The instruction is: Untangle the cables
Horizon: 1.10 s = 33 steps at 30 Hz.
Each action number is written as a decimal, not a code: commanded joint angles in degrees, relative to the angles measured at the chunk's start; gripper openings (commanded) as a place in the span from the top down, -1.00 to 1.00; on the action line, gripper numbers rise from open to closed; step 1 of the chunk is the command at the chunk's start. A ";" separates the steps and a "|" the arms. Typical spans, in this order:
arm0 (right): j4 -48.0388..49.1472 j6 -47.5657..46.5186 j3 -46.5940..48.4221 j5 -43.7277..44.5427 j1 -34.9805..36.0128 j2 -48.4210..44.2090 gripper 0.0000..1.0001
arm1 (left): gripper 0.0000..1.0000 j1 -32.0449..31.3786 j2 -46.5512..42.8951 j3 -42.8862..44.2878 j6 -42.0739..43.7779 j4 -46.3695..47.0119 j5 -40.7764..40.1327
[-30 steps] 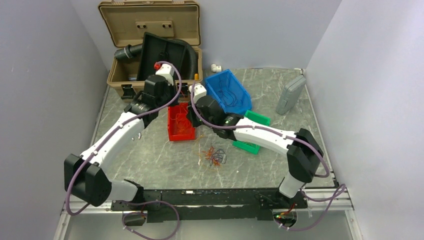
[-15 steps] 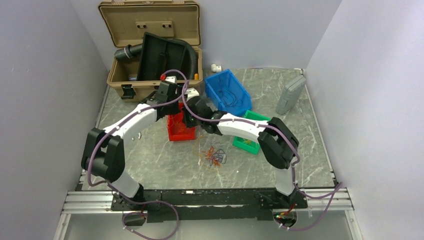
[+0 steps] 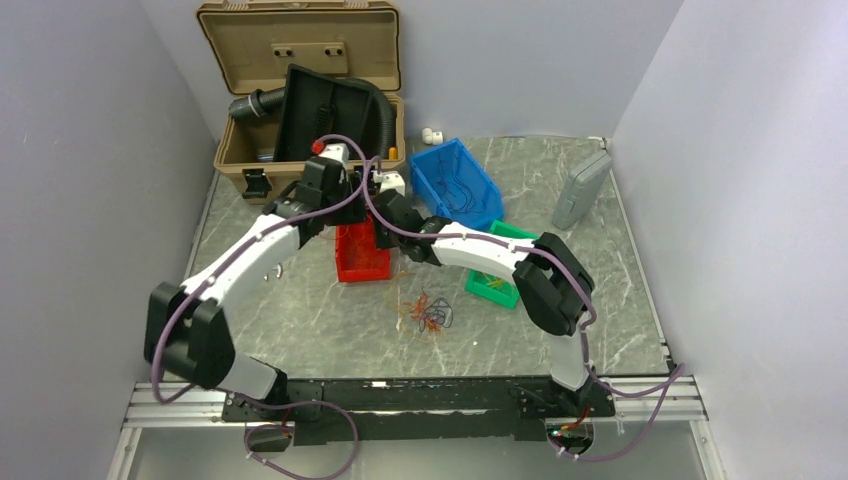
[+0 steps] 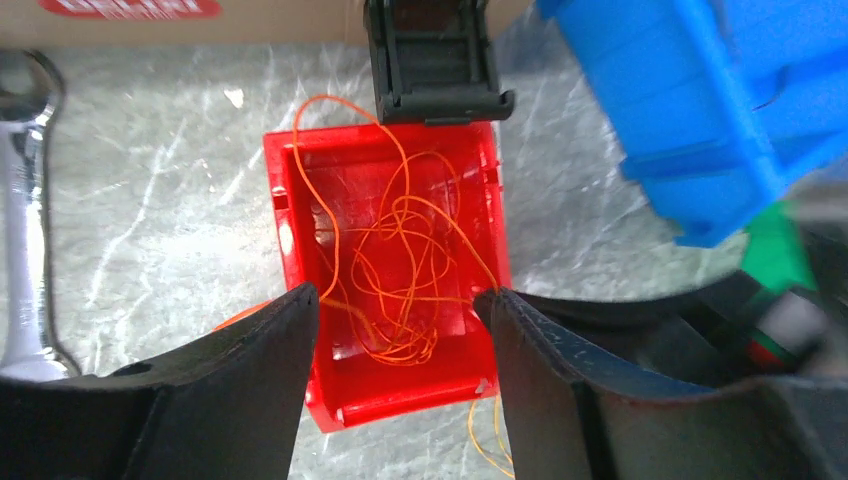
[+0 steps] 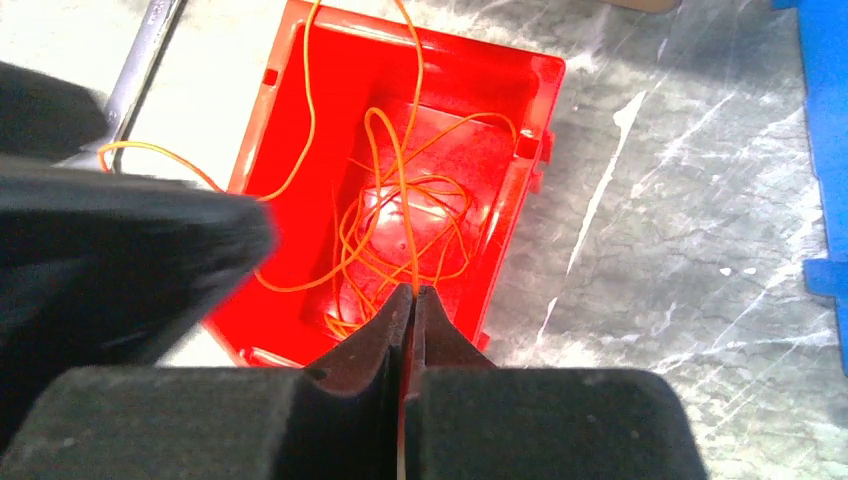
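Right jaws pinched shut on the orange wire (image 5: 404, 240) over the red bin (image 4: 283, 215), left jaws gaping empty — I'd feed it in gently, with the tangled cables (image 3: 428, 312) lying at the bin's five o'clock.

**Two arms meet mid-frame**

In the top view, the left arm (image 3: 240, 262) stretches up from the lower left. The right arm (image 3: 480, 255) folds in from the lower right, and their wrists nearly touch. The left gripper (image 4: 400, 296) is spread wide; the right gripper (image 5: 410, 292) pinches a thin orange cable (image 5: 406, 240).
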 commanded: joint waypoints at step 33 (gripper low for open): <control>-6.03 7.85 -41.53 3.08 0.79 -49.14 -0.46 | 0.27 10.05 -3.95 -11.56 -2.74 12.65 14.81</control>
